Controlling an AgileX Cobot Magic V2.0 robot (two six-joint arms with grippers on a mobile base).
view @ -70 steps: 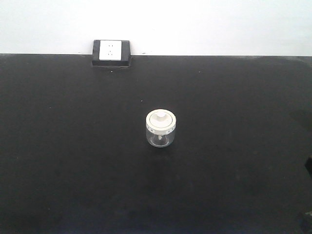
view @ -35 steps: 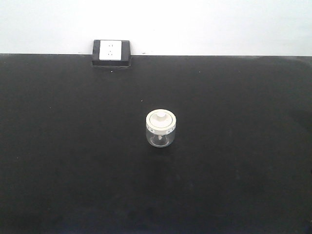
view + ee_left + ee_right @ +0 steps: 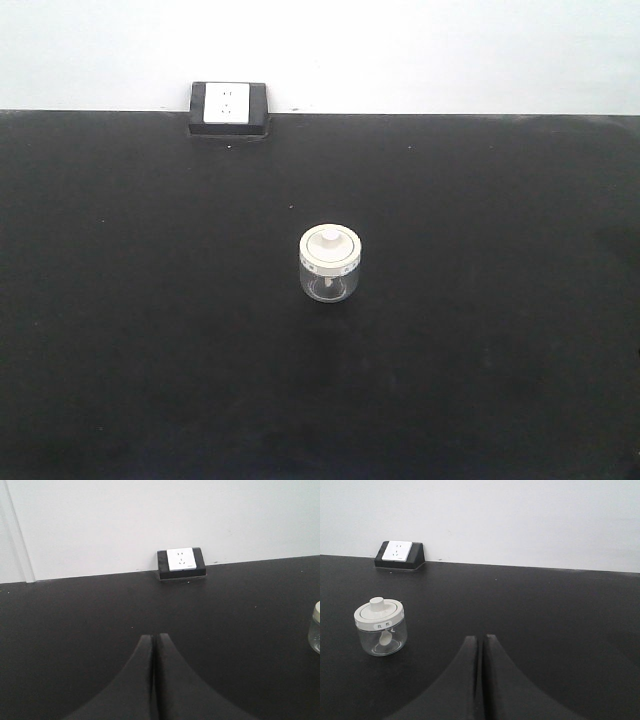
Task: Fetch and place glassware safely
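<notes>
Jar [image 3: 329, 265] upright at bench [image 3: 140, 330] centre, lid on, untouched; socket box [image 3: 229, 108] at 11 o'clock by wall. Left hand [image 3: 153, 645] pressed together, jar at its 2 o'clock. Right hand [image 3: 481, 647] together, jar at 10 o'clock. Step: pre-reach. Next: right fingers part, straddle glass body, gentle squeeze.

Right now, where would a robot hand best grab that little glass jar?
Probably around the clear round body of the jar, below the cream lid, coming in level from the side. It stands upright with open table all around; the lid's small knob may simply lift off.
</notes>
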